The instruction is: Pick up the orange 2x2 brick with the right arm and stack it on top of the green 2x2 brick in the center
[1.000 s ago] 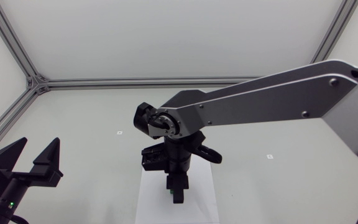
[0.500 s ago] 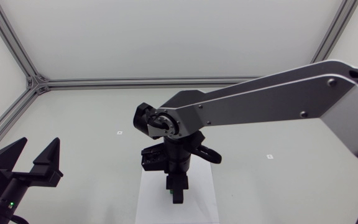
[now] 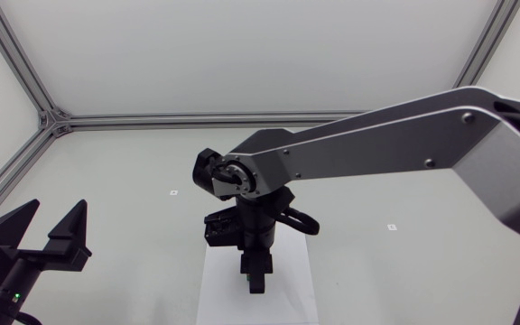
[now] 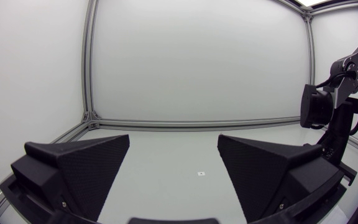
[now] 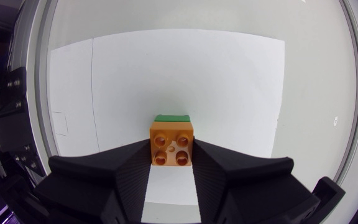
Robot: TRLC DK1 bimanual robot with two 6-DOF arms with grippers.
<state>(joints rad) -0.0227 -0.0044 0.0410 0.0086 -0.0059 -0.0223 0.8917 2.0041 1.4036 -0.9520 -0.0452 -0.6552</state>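
In the right wrist view the orange 2x2 brick (image 5: 172,145) sits between my right gripper's (image 5: 171,150) fingers, which press on it from both sides. It sits studs up. A strip of the green 2x2 brick (image 5: 171,117) shows just beyond and below it; whether the two bricks touch I cannot tell. From the head view my right gripper (image 3: 255,278) points down over the white sheet (image 3: 217,298), and the arm hides both bricks. My left gripper (image 3: 51,231) stands open at the near left, holding nothing.
The white sheet (image 5: 166,68) lies flat under the bricks. My right arm (image 4: 331,118) also shows in the left wrist view, ahead of and beside the left gripper (image 4: 173,163). Small marks dot the table (image 3: 391,227).
My right arm has lowered slightly over the sheet. The green glimpse beside its gripper in the earlier head frames is now hidden. The left arm has not moved.
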